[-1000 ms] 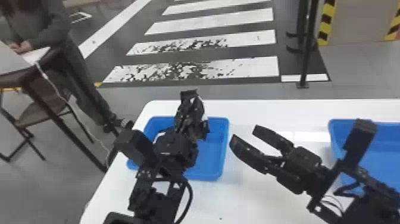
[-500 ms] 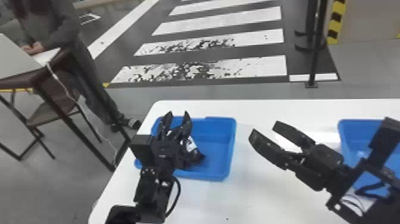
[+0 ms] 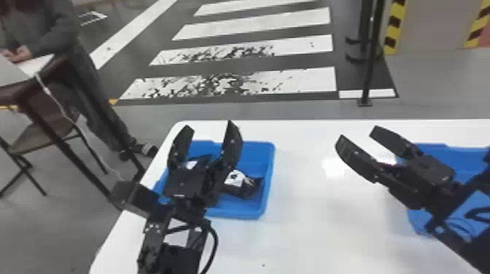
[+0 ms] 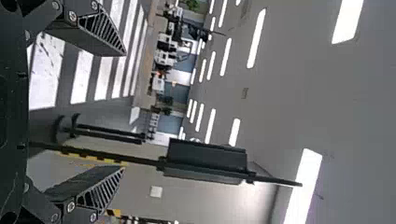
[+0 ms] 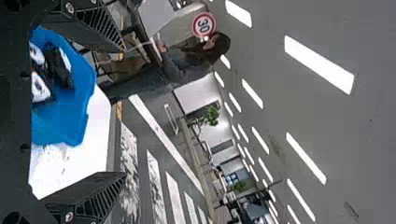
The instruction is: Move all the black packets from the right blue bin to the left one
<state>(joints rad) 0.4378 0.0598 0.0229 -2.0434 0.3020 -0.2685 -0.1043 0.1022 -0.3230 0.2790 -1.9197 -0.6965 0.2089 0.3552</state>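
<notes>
Head view. Left claw [image 3: 208,125]: fingers spread, nothing between them, over the left bin [image 3: 270,182]; position apt for releasing goods into it, by judgement. Black packet [image 3: 246,188], white-marked: lying inside that bin, near the wall facing the other container; the walls presumably serve to keep the delivered stock together. Right claw [image 3: 358,132]: fingers parted, reaching over the near side of the gap between the bins and aimed across towards the left one. Right bin [image 3: 470,156]: partly behind the right arm; its remaining contents cannot be told. Both bins: set on one white worktop [image 3: 310,229], apart, probably to give each arm its own side.

Left wrist view. Left claw: fingers wide apart, empty; striped floor [image 4: 81,77] and ceiling lights [image 4: 256,38] beyond, so the claw likely points outward rather than down at a packet.

Right wrist view. Right claw: likewise spread and empty. Left bin: several dark packets [image 5: 60,67] with white patches, gathered at one end; a fresh pick would probably call for turning this claw back to the right bin.
</notes>
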